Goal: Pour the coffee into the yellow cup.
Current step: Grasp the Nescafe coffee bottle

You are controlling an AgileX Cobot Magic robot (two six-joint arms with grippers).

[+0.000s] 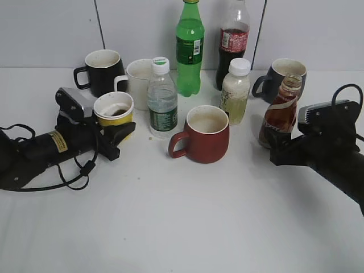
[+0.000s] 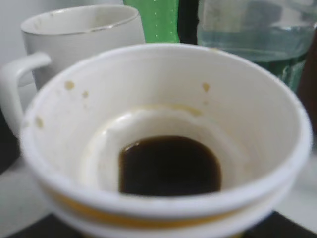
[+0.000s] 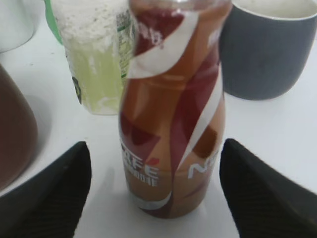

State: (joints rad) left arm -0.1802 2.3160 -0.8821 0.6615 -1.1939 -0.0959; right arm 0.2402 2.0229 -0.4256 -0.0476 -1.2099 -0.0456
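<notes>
The coffee bottle (image 1: 280,114), curvy and brown with a red-and-white "CAFE" label and no cap, stands upright on the white table at the right. In the right wrist view the bottle (image 3: 171,124) sits between the fingers of my right gripper (image 3: 154,145), which is open with a gap on each side. My right gripper (image 1: 282,154) is just in front of the bottle. The yellow cup (image 1: 114,111) is at the left, with my left gripper (image 1: 116,135) shut on it. The cup (image 2: 247,99) fills the left wrist view, with a little dark coffee (image 2: 168,166) in its bottom.
A dark red mug (image 1: 205,136) stands in the middle. A water bottle (image 1: 162,102), a white mug (image 1: 138,79) and a black mug (image 1: 102,71) crowd the cup. A pale white-capped bottle (image 1: 235,91), a grey mug (image 1: 281,77), a green bottle (image 1: 189,48) and a cola bottle (image 1: 233,40) stand behind.
</notes>
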